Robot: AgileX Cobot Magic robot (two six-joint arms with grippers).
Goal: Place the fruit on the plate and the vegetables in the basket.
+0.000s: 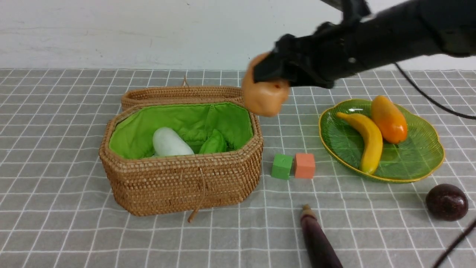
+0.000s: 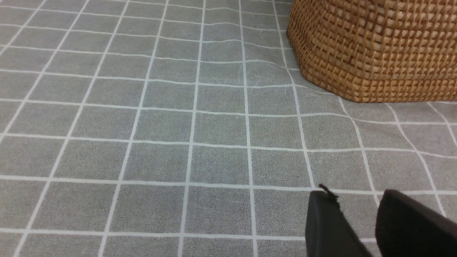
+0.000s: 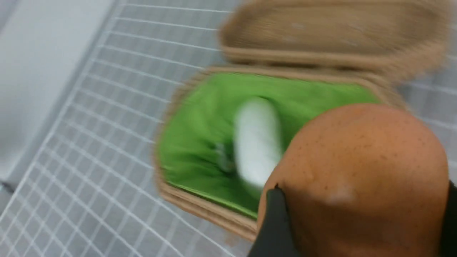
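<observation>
Gripping the tan-orange potato (image 1: 264, 97) from above, the right gripper (image 1: 271, 76) has its black fingers clenched on the potato's upper half, and it hangs in the air over the far right corner of the basket (image 1: 178, 182), clear of the rim. The basket stands left of centre on the grey checked cloth (image 1: 55, 149), its woven lid (image 1: 178, 93) folded back on the far side. On the green lining lies the white vegetable (image 1: 171, 143), and just right of it is what looks like the ridged green gourd (image 1: 214, 143), hard to separate from the cloth folds. The right wrist view is blurred, showing only the potato large in front of the open basket. On the right, the green plate (image 1: 420, 156) carries the banana (image 1: 366, 143) and the mango (image 1: 388, 119) side by side, touching near their far ends. The round maroon fruit (image 1: 446, 202) sits on the cloth just near of the plate, at the right edge. The eggplant (image 1: 318, 240) lies at the near edge, right of the basket. Between basket and plate, the green cube (image 1: 281, 166) and orange cube (image 1: 305, 165) touch. The left gripper (image 2: 357, 200) hovers low over bare cloth near the basket's wall, fingers slightly parted and grasping nothing.
</observation>
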